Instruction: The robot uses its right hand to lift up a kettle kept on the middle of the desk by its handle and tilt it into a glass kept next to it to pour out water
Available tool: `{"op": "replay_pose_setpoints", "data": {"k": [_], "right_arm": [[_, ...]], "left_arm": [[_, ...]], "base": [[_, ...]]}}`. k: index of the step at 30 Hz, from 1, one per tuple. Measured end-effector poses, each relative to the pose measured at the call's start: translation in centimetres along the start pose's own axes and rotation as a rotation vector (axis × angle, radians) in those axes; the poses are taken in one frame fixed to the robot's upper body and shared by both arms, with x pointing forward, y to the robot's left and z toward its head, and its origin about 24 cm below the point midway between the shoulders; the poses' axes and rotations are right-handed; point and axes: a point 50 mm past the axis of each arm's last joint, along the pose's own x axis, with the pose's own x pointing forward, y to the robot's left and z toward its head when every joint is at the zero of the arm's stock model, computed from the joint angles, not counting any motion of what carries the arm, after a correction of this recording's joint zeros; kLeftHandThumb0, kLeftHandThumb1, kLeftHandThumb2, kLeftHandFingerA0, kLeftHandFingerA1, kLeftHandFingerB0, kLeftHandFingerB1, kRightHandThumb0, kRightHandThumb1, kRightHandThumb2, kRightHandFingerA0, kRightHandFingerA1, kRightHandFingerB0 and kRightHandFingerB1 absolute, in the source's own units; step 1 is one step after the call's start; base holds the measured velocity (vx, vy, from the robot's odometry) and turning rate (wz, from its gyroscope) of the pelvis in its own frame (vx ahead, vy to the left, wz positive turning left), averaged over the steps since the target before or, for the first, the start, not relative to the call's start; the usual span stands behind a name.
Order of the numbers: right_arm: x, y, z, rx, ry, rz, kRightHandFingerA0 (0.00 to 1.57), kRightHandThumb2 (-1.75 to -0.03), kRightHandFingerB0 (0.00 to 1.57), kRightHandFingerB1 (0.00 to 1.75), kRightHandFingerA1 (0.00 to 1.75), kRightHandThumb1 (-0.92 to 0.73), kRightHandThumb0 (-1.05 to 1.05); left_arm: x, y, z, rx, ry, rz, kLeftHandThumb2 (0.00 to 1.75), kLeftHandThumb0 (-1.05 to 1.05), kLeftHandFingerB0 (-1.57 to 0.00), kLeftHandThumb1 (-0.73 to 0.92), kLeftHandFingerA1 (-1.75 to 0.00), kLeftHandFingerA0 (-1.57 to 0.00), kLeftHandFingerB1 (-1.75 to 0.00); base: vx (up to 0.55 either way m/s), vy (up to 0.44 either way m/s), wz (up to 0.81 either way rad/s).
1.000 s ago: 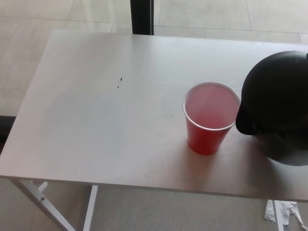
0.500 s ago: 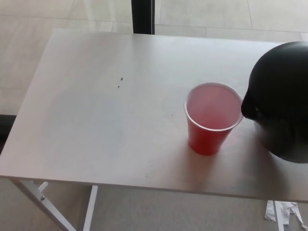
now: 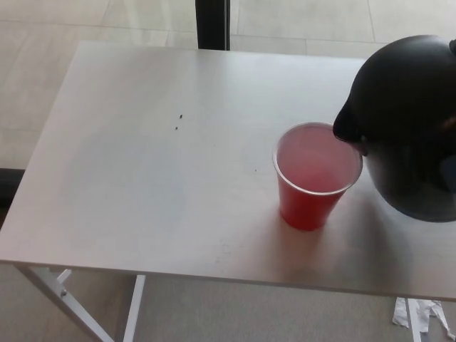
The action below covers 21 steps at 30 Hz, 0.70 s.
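Observation:
A black round kettle (image 3: 406,121) fills the right side of the head view, and the picture's right edge cuts off its far side. Its spout (image 3: 347,128) hangs just over the right rim of a red plastic cup (image 3: 313,192) that stands upright on the white desk (image 3: 142,178). No stream of water shows. The kettle's handle is out of the picture, and neither hand shows.
A black post (image 3: 211,25) stands behind the desk's far edge. Two tiny dark specks (image 3: 178,122) lie on the desk left of the middle. White desk legs (image 3: 64,303) show at the lower left, and a paper scrap (image 3: 419,315) lies on the floor at the lower right.
The kettle has moved up and to the left, bringing its spout from beside the cup to over the cup's right rim. The cup has stayed put.

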Motion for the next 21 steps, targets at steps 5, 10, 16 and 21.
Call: {"op": "replay_pose_setpoints", "data": {"k": [5, 10, 16, 21], "right_arm": [[-0.1, 0.0, 0.1, -0.006, -0.008, -0.005, 1.03, -0.80, 0.60, 1.28, 1.73, -0.66, -0.29], [-0.3, 0.6, 0.2, -0.031, -0.025, 0.020, 0.96, -1.04, 0.63, 1.45, 1.75, -0.52, -0.25], [-0.5, 1.1, 0.7, -0.055, -0.076, 0.058, 0.96, -1.05, 0.73, 1.44, 1.75, -0.45, -0.31], [-1.1, 1.7, 1.3, -0.092, -0.128, 0.090, 0.95, -1.12, 0.74, 1.47, 1.75, -0.41, -0.30]], "left_arm": [[0.0, -0.1, 0.2, 0.005, -0.007, -0.003, 1.33, -1.05, -0.48, 0.56, -0.59, -0.67, -0.82], [0.1, -0.1, 0.4, 0.004, -0.011, -0.003, 0.99, -1.05, -0.48, 0.71, -0.60, -0.65, -0.79], [0.2, -0.2, 0.6, 0.000, -0.013, -0.004, 0.97, -1.05, -0.48, 0.72, -0.60, -0.64, -0.79], [0.2, -0.2, 0.8, 0.007, -0.015, -0.006, 0.98, -1.05, -0.49, 0.72, -0.61, -0.65, -0.80]], "base": [[0.00, 0.000, 0.00], [0.00, 0.000, 0.00], [0.00, 0.000, 0.00], [0.00, 0.000, 0.00]]}}
